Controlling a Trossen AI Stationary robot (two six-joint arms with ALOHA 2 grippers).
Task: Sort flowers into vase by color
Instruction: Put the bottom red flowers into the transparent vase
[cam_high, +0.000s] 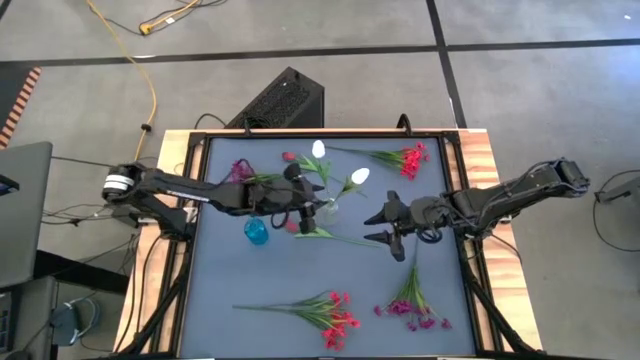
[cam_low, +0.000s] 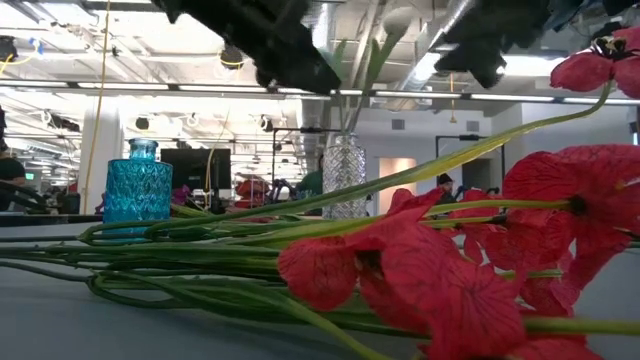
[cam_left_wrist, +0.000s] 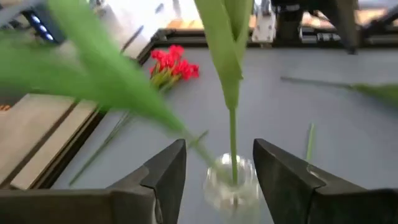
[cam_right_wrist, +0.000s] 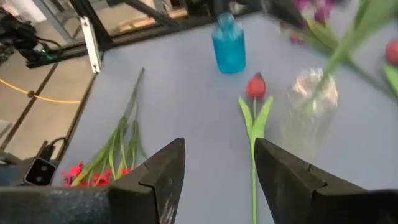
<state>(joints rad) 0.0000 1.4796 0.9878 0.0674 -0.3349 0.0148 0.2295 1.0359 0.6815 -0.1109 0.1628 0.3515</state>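
A clear glass vase (cam_high: 328, 211) stands mid-table and holds green stems with two white buds (cam_high: 360, 175). My left gripper (cam_high: 312, 207) is open beside it. In the left wrist view the fingers stand on either side of the vase (cam_left_wrist: 231, 183) and its stems (cam_left_wrist: 233, 124) without touching them. A blue vase (cam_high: 256, 232) stands to the left. A red tulip (cam_high: 293, 228) lies flat between the vases, its stem running right. My right gripper (cam_high: 372, 228) is open over the stem's end, and in the right wrist view (cam_right_wrist: 217, 155) it faces the tulip (cam_right_wrist: 255, 87).
Red blossom sprigs lie at the far right (cam_high: 410, 160) and the near middle (cam_high: 335, 318). Magenta sprigs lie at the near right (cam_high: 415, 308) and the far left (cam_high: 240, 170), with a pink-red bud (cam_high: 288, 157) beside the far-left one. Raised frame rails (cam_high: 462, 190) border the mat.
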